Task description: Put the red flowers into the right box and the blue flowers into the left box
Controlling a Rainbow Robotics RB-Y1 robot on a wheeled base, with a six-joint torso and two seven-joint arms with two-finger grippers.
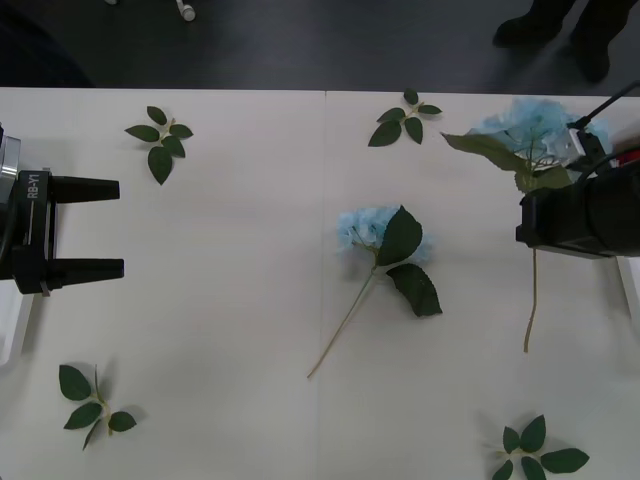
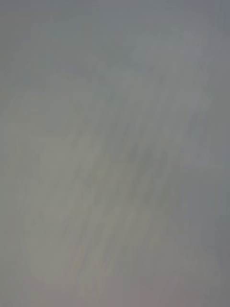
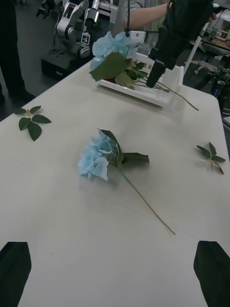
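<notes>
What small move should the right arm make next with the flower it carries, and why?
Probably carry it leftward, away from the right box. The right gripper appears to hold a blue flower by its stem above the table, left of that box, and blue belongs in the left one. The left gripper hovers open.

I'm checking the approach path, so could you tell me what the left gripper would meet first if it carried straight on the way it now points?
Probably the blue hydrangea lying mid-table: the open left gripper points across the table towards it. Its height is unclear, so it might pass above the flower.
</notes>
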